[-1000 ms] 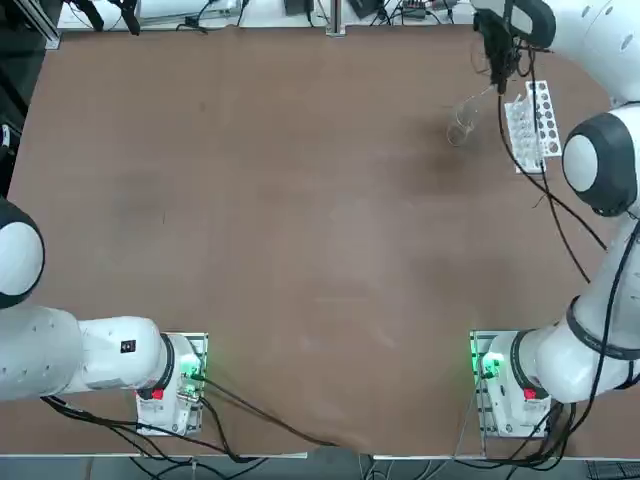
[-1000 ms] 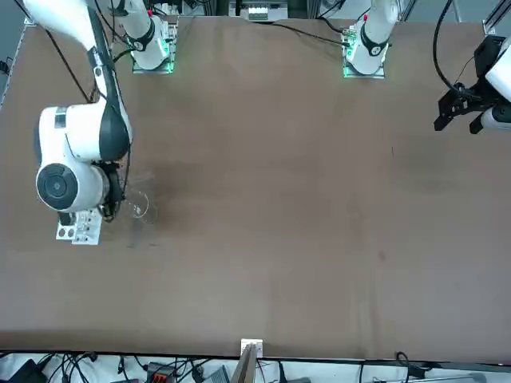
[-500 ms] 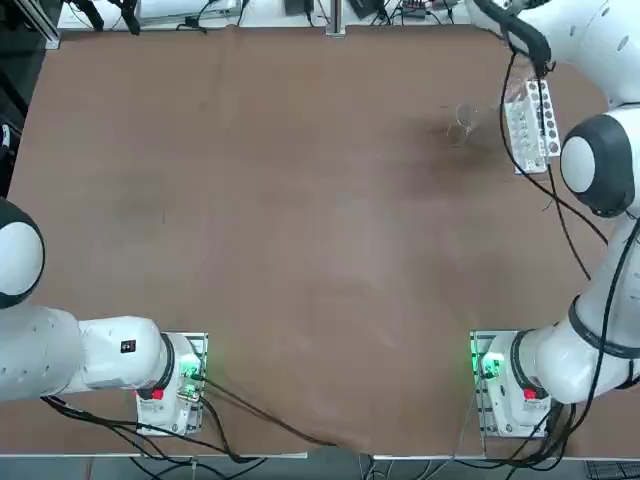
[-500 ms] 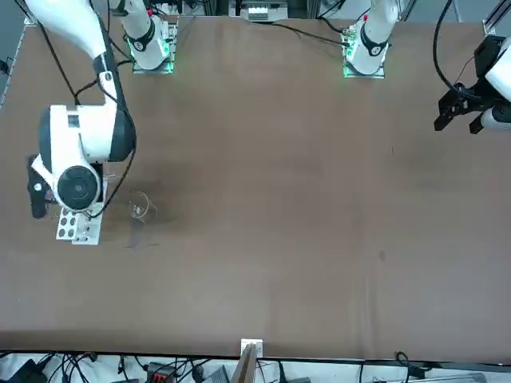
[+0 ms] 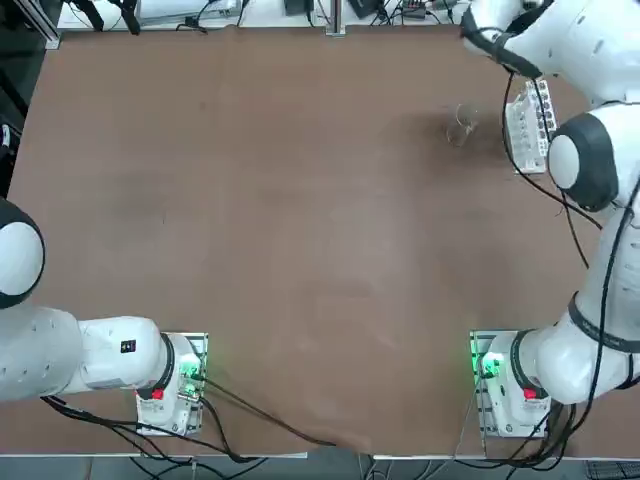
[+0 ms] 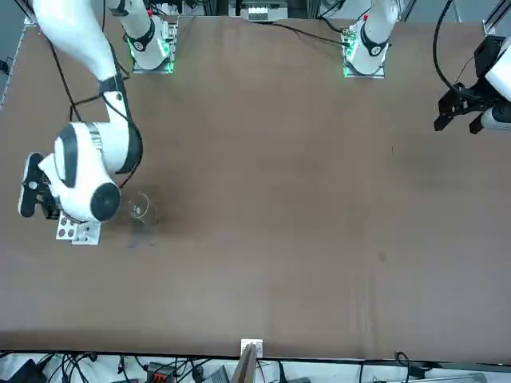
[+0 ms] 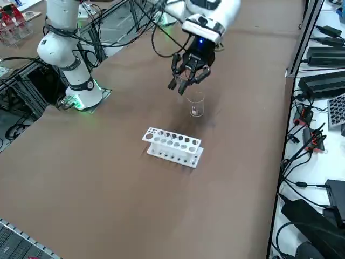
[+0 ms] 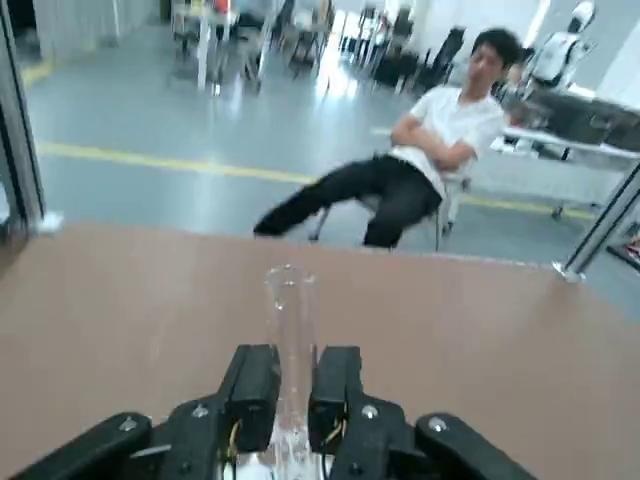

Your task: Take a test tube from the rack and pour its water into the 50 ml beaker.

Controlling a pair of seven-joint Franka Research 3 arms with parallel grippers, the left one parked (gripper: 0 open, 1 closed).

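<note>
The right gripper [image 8: 292,395] clamps the test tube [image 8: 291,330] near its base — thin, slippery, breakable glass, likely light — high up and off to one side of the 50 ml beaker [image 7: 196,104], beside the rack [image 7: 173,147].

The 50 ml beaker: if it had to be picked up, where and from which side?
Grip the 50 ml beaker across its cylindrical wall, coming from its open side away from the rack. It stands upright. The right gripper is shut on the test tube.
</note>
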